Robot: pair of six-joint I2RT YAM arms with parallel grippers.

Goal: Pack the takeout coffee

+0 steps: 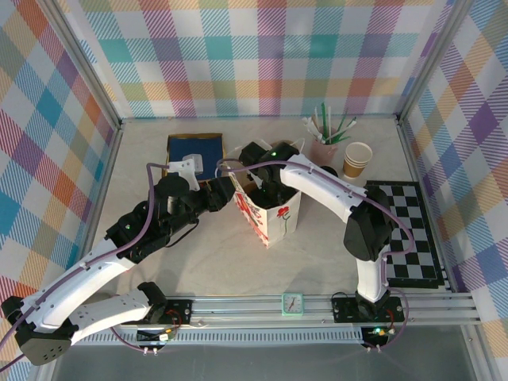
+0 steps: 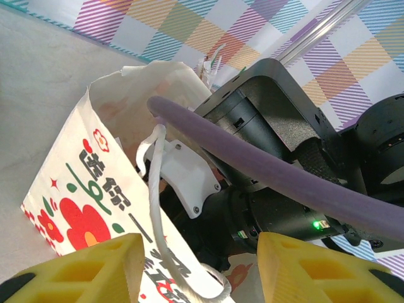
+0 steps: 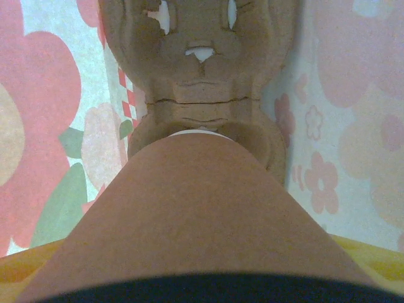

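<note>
Right wrist view looks straight down inside the white flowered paper bag [image 3: 353,126], where the takeout coffee [image 3: 202,208] fills the lower middle. Its long axis runs along the line of the right tool [image 3: 202,268]. The black lid is the near end, up by the wrist. The kraft wall narrows away to the base, which points down at the brown moulded cardboard cup tray [image 3: 202,63] lying in the bottom of the bag. Yellow fingers [image 3: 28,274] show at both lower corners, pressed against the cup's wall just under the lid, so this tool is clamped on the cup. Whether the base rests in the tray's well or hangs just above it cannot be told. In the top external view the right arm bends over and down through the bag's open mouth, and the bag stands upright near the middle of the counter [image 1: 214,262]. The left tool [image 2: 202,243] sits at the bag's left rim with its two yellow fingers apart. The bag's printed wall and its white cord handle [image 2: 154,189] pass between them unpinched. A lidless paper cup [image 1: 357,159] stands well apart, behind the bag to the right, beside a pink holder of straws [image 1: 324,147].
</note>
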